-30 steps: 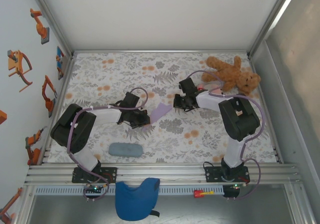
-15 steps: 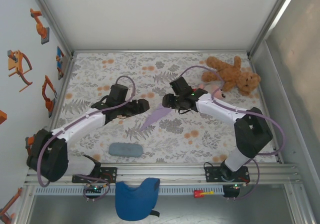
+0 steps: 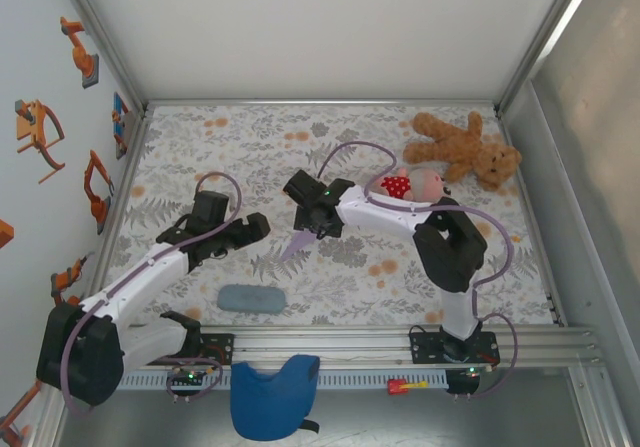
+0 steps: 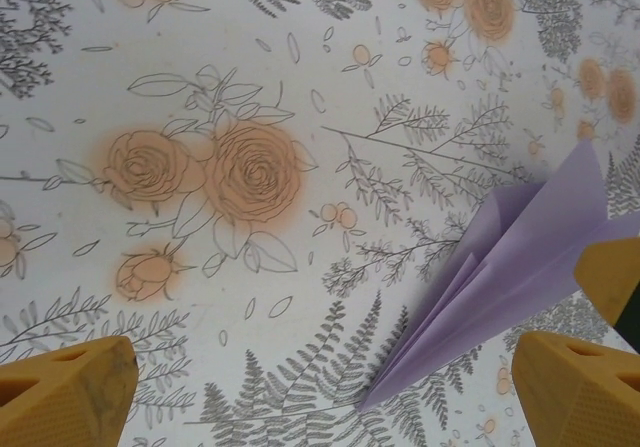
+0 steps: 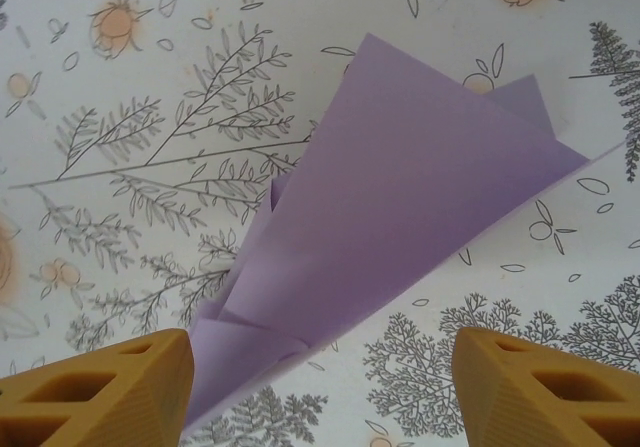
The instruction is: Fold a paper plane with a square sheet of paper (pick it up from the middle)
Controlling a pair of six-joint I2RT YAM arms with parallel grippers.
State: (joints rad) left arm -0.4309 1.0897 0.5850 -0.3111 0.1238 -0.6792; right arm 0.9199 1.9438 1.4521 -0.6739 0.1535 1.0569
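The paper plane (image 3: 296, 244), a slim pale lavender dart with a centre crease, lies on the flowered tablecloth in mid-table. In the right wrist view its wide folded wings (image 5: 400, 207) spread under my right gripper (image 5: 320, 392), which is open and hovers just above the plane's back end (image 3: 310, 225). My left gripper (image 3: 256, 226) is open a little to the left of the plane, holding nothing. From the left wrist the pointed tip (image 4: 500, 277) rests on the cloth, right of the middle between the open fingers of that gripper (image 4: 320, 397).
A brown teddy bear (image 3: 465, 147) and a small pink and red doll (image 3: 415, 184) lie at the back right. A grey-blue oblong pad (image 3: 251, 299) sits near the front left. A blue cloth piece (image 3: 272, 395) hangs over the near rail.
Both grippers have gone from shut to open and the plane now lies free on the cloth. The right gripper moved left over it; the left gripper drew back to the left.
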